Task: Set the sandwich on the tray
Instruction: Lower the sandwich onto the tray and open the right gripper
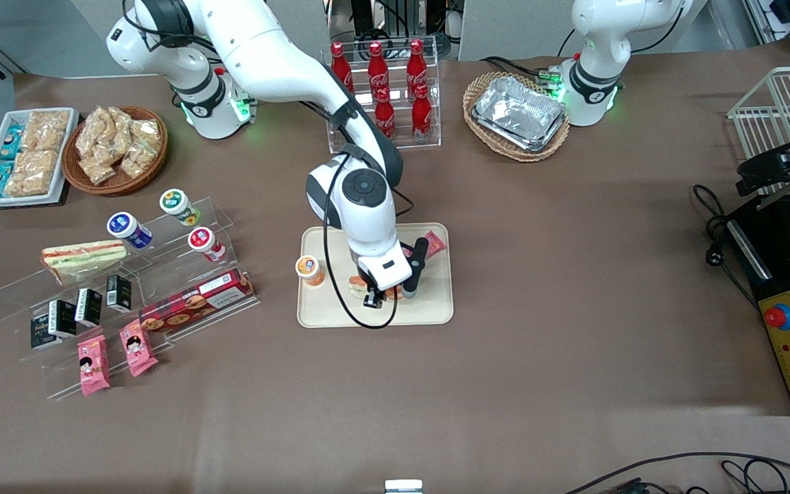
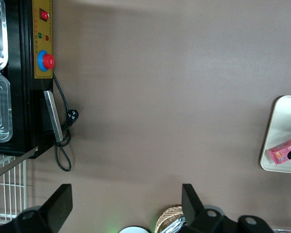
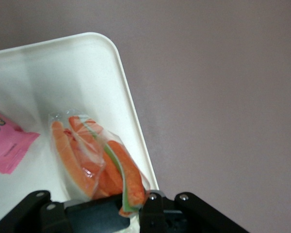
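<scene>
- Over the tray (image 1: 436,312), near its front edge, our gripper (image 1: 389,296) hangs low, clamped on the sandwich (image 3: 94,160).
- Sandwich sits inside the rim, close to a corner; we can't tell if it rests on the tray surface.
- Also on tray: pink packet (image 3: 7,143) and an orange-lidded cup (image 1: 310,269), both apart from the sandwich.
- We judge this the placing step. Next: lower if needed, release, lift straight up clear of the wrap.
</scene>
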`<state>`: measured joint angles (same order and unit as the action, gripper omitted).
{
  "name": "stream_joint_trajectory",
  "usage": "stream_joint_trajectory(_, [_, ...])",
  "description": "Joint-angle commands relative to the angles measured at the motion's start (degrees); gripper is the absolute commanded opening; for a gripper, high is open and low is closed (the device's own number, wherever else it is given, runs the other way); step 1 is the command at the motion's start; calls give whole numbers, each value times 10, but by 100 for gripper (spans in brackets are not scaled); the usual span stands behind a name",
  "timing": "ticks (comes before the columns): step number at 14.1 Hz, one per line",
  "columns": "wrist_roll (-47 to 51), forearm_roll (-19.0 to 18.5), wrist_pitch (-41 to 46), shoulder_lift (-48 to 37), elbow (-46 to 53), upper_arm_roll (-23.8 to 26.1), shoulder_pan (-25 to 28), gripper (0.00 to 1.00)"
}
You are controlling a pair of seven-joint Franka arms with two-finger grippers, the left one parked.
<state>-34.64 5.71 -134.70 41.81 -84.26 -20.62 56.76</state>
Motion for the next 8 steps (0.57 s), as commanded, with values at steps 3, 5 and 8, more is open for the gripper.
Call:
stream_joint_trajectory(3, [-6, -12, -84, 13, -41, -7, 12, 0])
stream_joint_trajectory(5, [-2, -12, -88, 13, -49, -7, 19, 0])
stream_joint_trajectory(8, [-1, -11, -91, 13, -49, -8, 18, 89])
